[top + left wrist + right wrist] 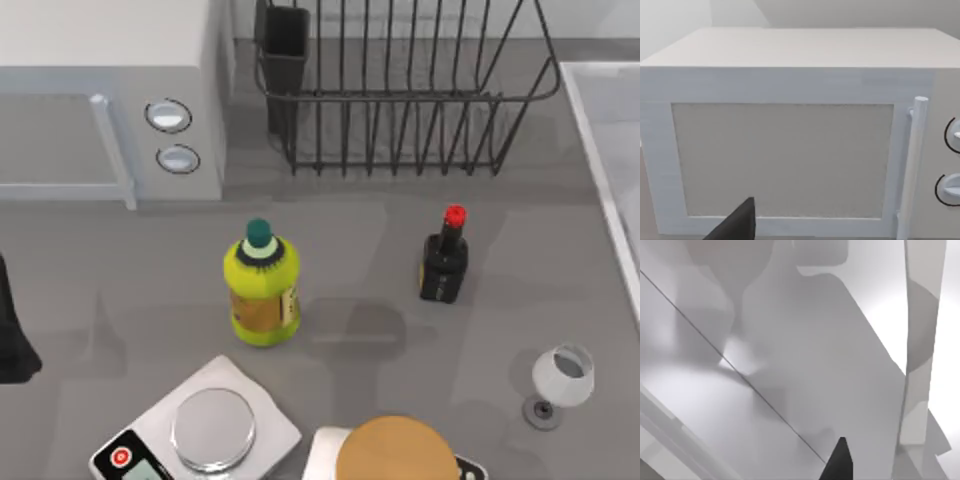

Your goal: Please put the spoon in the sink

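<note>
Dark tip of left gripper (737, 222) close before a white microwave (790, 150), pointed at its door; open or closed cannot be told. Upright bar handle (912, 165) beside the door, two dials (955, 165) past it at the edge.

Dark tip of right gripper (840, 462) above pale whitish-grey surfaces crossed by a thin dark line and a lighter strip; open or closed cannot be told, nor whether these surfaces are the sink.

From above: part of left arm (12, 330) at the left edge of the grey table (380, 330). Microwave (110, 100) at far left. Black wire rack (400, 100) just right of it, with a black cup (285, 50) in its left end. Sink (610, 150), pale with a lighter raised rim, along the right edge, partly in view. Yellow bottle (262, 290) with a green cap upright near the middle. Dark bottle (444, 262) with a red cap to its right, well apart. Wine glass (562, 378) near the right front. White scale (200, 430) with a metal pan at the front. Round wooden disc (395, 450) just right of the scale.
</note>
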{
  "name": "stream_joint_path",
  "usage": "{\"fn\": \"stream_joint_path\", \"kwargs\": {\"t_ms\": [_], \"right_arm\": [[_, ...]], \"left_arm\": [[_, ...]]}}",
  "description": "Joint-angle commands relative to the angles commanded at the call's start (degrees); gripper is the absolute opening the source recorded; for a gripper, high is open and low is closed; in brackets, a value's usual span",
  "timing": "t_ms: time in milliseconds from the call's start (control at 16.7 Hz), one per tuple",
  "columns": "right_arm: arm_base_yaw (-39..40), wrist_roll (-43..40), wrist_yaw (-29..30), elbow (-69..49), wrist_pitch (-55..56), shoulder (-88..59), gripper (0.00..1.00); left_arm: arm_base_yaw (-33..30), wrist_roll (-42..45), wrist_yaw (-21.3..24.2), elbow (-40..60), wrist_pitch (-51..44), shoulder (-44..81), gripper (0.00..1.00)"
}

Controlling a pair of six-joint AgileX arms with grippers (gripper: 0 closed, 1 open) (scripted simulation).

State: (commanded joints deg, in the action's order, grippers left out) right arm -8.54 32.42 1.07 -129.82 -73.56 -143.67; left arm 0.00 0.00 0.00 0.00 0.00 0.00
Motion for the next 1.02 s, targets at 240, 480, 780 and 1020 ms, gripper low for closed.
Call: {"fn": "stream_joint_path", "kwargs": {"t_ms": [240, 480, 780, 1020], "right_arm": [[0.09, -0.04, 0.08, 0.57, 0.56, -0.06, 0.0], [0.09, -0.04, 0.08, 0.57, 0.56, -0.06, 0.3], [0.09, -0.04, 0.08, 0.57, 0.56, -0.06, 0.68], [0.09, -0.04, 0.08, 0.57, 0.56, -0.06, 0.98]], "left_arm": [[0.0, 0.0, 0.0, 0.0, 0.0, 0.0, 1.0], [0.0, 0.0, 0.0, 0.0, 0.0, 0.0, 1.0], [0.0, 0.0, 0.0, 0.0, 0.0, 0.0, 1.0], [0.0, 0.0, 0.0, 0.0, 0.0, 0.0, 1.0]]}}
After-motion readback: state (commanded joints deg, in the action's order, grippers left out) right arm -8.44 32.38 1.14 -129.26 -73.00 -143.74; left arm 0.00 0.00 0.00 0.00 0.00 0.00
